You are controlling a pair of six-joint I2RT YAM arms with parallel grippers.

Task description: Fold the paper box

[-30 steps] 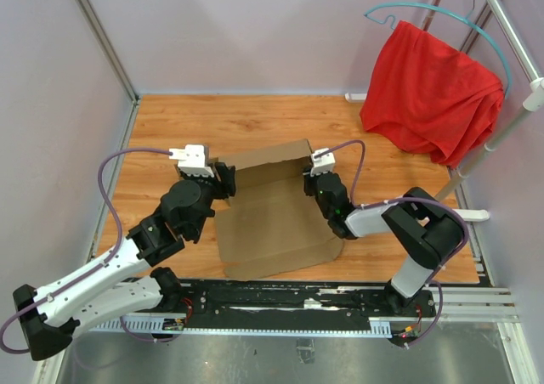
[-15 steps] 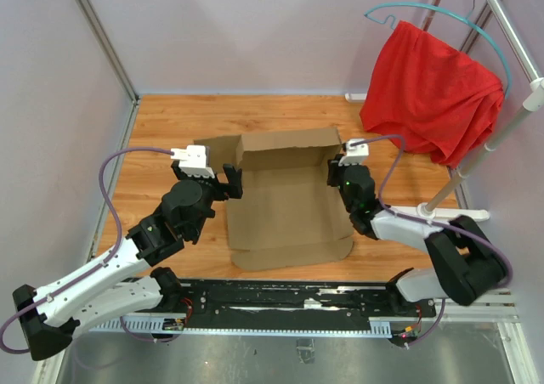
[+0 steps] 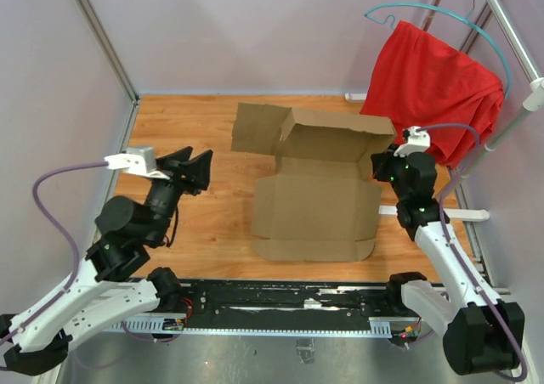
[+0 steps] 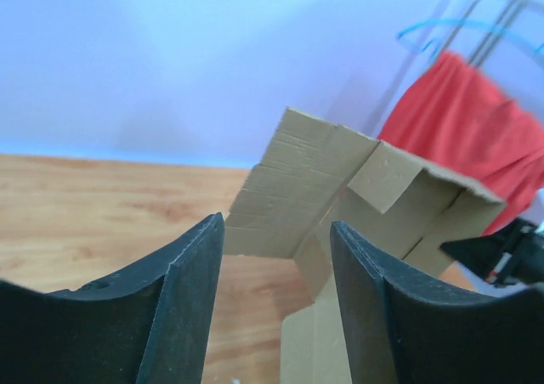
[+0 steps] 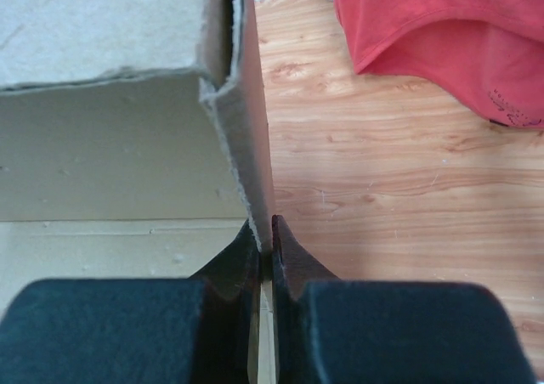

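Nearby, red cloth (image 3: 429, 95) hangs beside paper box (image 3: 319, 210).

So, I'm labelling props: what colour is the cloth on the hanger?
The cloth is plain red, clearest in the top external view.

Bright, even light overhead; my two wrist feeds differ in sharpness.
From the top camera I get soft, diffuse light, with only faint shadows around the paper box (image 3: 314, 206). My left wrist feed is hazy with a bluish cast: the red cloth (image 4: 476, 138) is smeared, and the left gripper (image 4: 276, 231) reads dark and soft. My right wrist feed is crisp on the cardboard edge and the table (image 5: 382, 172) grain, which carries a pale bright patch. The right gripper (image 5: 263, 231) blurs near the lens.
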